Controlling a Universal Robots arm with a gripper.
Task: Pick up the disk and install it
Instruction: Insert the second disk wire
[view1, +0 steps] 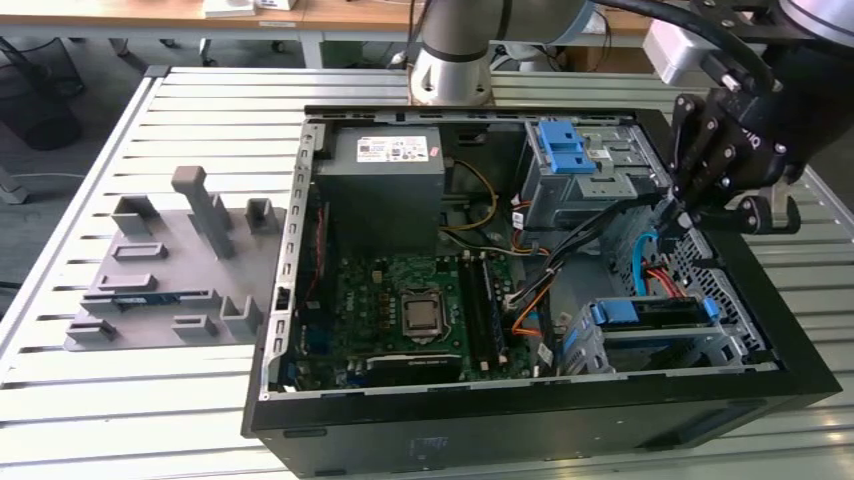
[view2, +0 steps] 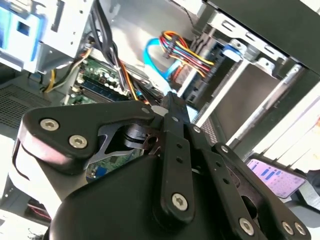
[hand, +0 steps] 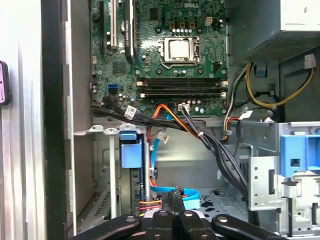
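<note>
The gripper (view1: 685, 214), fingers pressed together and empty, hangs over the cables beside the disk (view1: 654, 312) in its bay; best push squarely, clear of the cables (view1: 650, 255).

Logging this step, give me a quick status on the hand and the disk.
Hand over the case's drive corner. Disk in its bay, not held. Cables nearby.
</note>
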